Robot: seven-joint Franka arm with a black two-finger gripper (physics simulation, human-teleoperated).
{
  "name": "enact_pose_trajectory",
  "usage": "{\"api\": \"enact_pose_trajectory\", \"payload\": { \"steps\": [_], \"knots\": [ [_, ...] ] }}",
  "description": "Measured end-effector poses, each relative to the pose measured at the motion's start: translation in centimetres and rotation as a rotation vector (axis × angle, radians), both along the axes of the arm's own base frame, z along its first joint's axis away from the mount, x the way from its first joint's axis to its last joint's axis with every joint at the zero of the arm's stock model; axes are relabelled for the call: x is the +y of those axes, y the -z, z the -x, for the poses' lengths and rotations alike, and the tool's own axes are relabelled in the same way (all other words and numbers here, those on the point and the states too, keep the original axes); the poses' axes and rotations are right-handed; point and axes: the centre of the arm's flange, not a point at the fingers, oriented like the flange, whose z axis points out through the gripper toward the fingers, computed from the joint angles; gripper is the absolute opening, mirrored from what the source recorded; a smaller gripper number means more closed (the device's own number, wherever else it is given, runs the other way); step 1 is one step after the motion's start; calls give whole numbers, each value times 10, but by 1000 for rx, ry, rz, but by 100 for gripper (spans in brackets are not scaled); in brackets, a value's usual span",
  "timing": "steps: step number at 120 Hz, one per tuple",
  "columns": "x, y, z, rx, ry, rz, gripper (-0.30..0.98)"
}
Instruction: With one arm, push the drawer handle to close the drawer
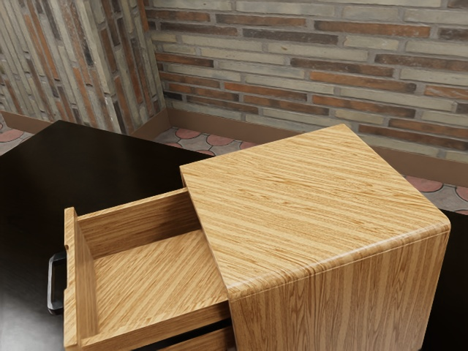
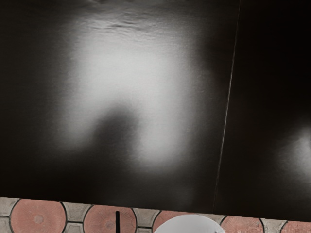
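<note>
drawer (image 1: 161, 281) stands well out of a wooden cabinet (image 1: 314, 212) on a black table (image 1: 110, 168), its dark handle (image 1: 51, 284) fixed outside the front, at the exterior view's left, likely so one push there can slide everything home. the wrist camera faces a glossy dark surface (image 2: 131, 68) beside round red floor tiles (image 2: 39, 218), so the hand probably needs lining up first. whether the gripper is open or closed, i cannot tell.
</note>
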Motion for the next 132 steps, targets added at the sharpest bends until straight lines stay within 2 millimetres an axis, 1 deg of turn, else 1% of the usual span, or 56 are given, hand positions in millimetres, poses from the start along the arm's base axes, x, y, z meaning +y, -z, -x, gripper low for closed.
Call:
{"api": "enact_pose_trajectory", "payload": {
  "steps": [10, 18, 34, 38, 52, 61, 72, 91, 102, 113, 132],
  "knots": [
    [-10, 10, -2, -34, 239, 9, 66],
    [-14, 11, 3, -61, 396, 15, 66],
    [-28, 8, -1, -124, 752, 25, 66],
    [-30, 8, -3, -146, 820, 27, 61],
    [-34, 3, -10, -233, 996, 20, 30],
    [-33, -1, -14, -286, 1084, 2, 15],
    [-32, -2, -19, -328, 1177, -27, 5],
    [-39, 3, -28, -358, 1300, -58, -4],
    [-45, 5, -28, -357, 1340, -57, -7],
    [-59, -3, -18, -365, 1367, -77, -8],
    [-74, -13, 8, -450, 1367, -40, -9]
  ]
}}
